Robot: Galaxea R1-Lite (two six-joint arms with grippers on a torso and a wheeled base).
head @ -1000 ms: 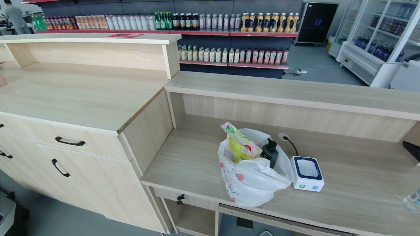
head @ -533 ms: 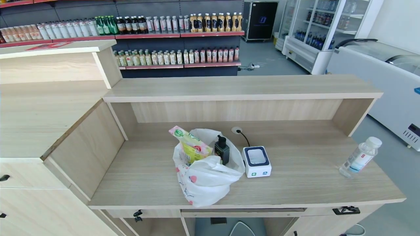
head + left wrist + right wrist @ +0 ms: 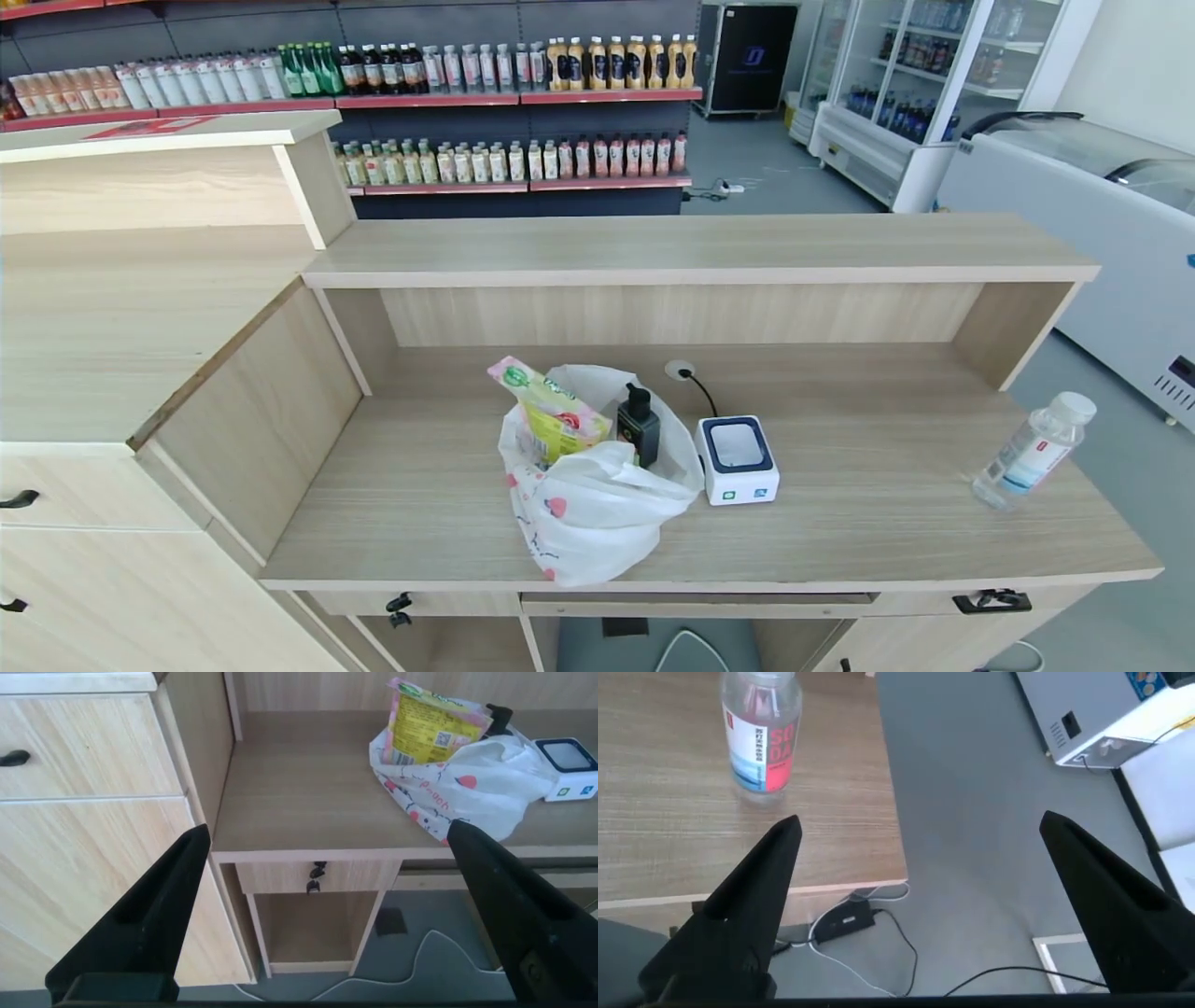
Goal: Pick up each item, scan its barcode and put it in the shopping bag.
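The white plastic shopping bag with pink print [image 3: 588,509] is swallowing the lower parts of its two items, so only the upper half of the yellow-green snack packet [image 3: 551,411] and the neck and shoulders of the black pump bottle [image 3: 639,425] are poking out. From the left wrist view little more than the pump head is peeking over the crumpled plastic. The white box-shaped scanner with a dark-blue-framed window [image 3: 738,459] is sitting on the pale wooden counter [image 3: 840,523], touching or almost touching the bag. In the left wrist view it is being cut off by the picture's edge. A thin black cable [image 3: 700,392] is running from a round port behind the scanner and disappearing behind its body. The clear plastic water bottle with a white cap [image 3: 1032,450] is standing well apart from the scanner, on the side away from the bag, near the counter's end. Its cap is being cropped out of the right wrist view. The left gripper [image 3: 329,831] is hanging in front of the counter, far from the scanner and beyond the bag, its fingers spread wide and grasping nothing. The right gripper [image 3: 920,819] is hovering in front of the counter's end, short of the water bottle, far from the scanner, its fingers likewise parted and empty.
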